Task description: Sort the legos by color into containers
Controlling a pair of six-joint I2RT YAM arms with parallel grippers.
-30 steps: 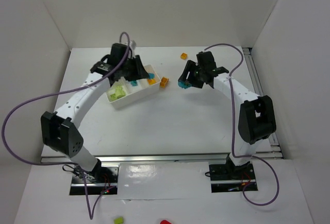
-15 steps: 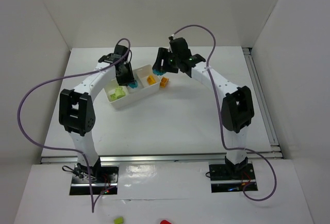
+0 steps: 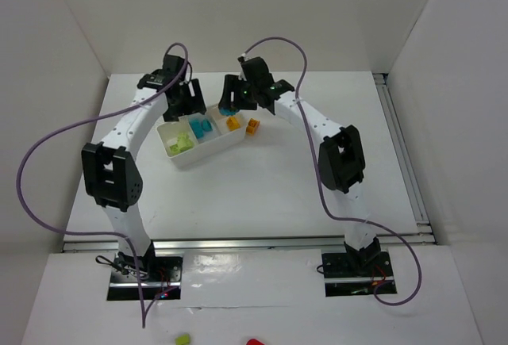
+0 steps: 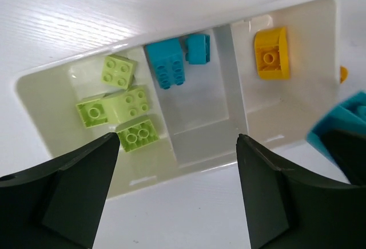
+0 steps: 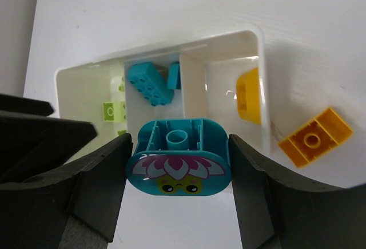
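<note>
Now gripping the cyan block (image 5: pixel 178 166) in the right hand (image 5: pixel 180 146), clamping it end to end between both fingers (image 5: pixel 97 192), with its printed face turned toward the bottom of the right wrist frame. Holding it, in the top view, at the upper right corner of the white tray (image 3: pixel 184 159), a little above the centre of that frame; not managing to tell from there whether over the corner or just beside it.

Spreading the left hand (image 4: pixel 177 140) wide, released and grasping nothing, and hovering it above the tray's long side, with the tray filling the upper half of the left wrist frame.

Seeing four green bricks (image 4: pixel 123 103) in the left compartment of that frame, two cyan bricks (image 4: pixel 166 63) side by side at the upper end of the middle compartment, and one orange brick (image 4: pixel 271 54) in the right compartment.

Finding a second orange brick (image 5: pixel 315 136) lying on the bench (image 3: pixel 278 178) outside the tray's right end wall, at the right of the right wrist frame, near the wall but apart from it.
</note>
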